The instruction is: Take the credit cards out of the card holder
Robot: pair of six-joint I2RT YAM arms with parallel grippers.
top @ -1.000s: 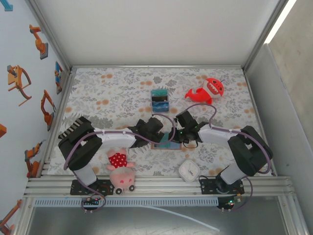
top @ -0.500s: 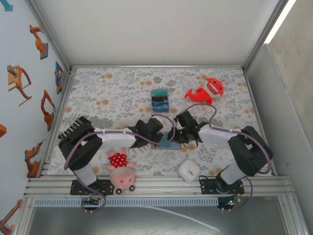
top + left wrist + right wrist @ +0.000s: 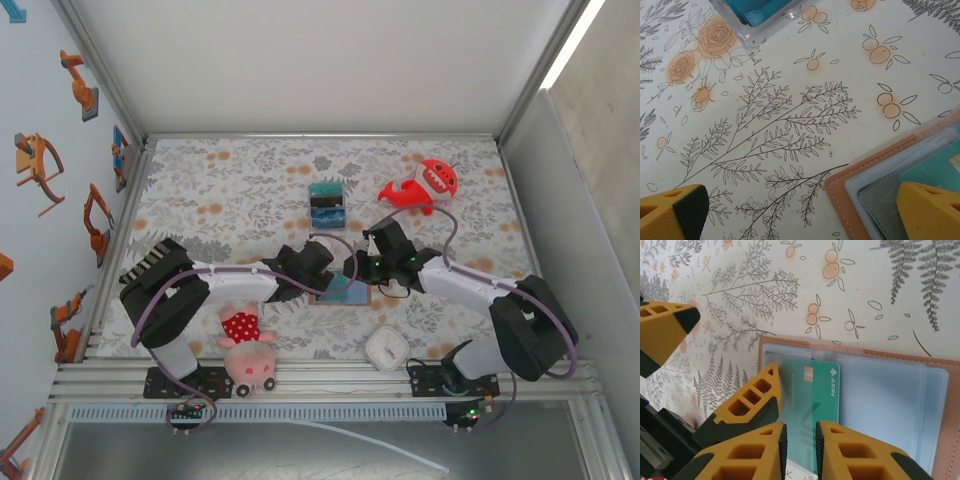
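The card holder lies open and flat on the flower-patterned bench, near its front edge and between the two arms. A green credit card sits upright in its left clear pocket; the pocket to the right looks blue-grey.

The right end effector points down at the lower part of that card, its jaws parted by only a narrow slit. They do not pinch the card but merely hover over it.

The left end effector is spread wide and grasps nothing. One finger is over the holder's left edge, just beside the card and crowding the right fingers. The other is out over bare cloth.

A teal-black-blue striped box stands farther back, and a red shark toy lies to its right. A pink plush pig and a white clock rest near the front rail, apart from the holder.
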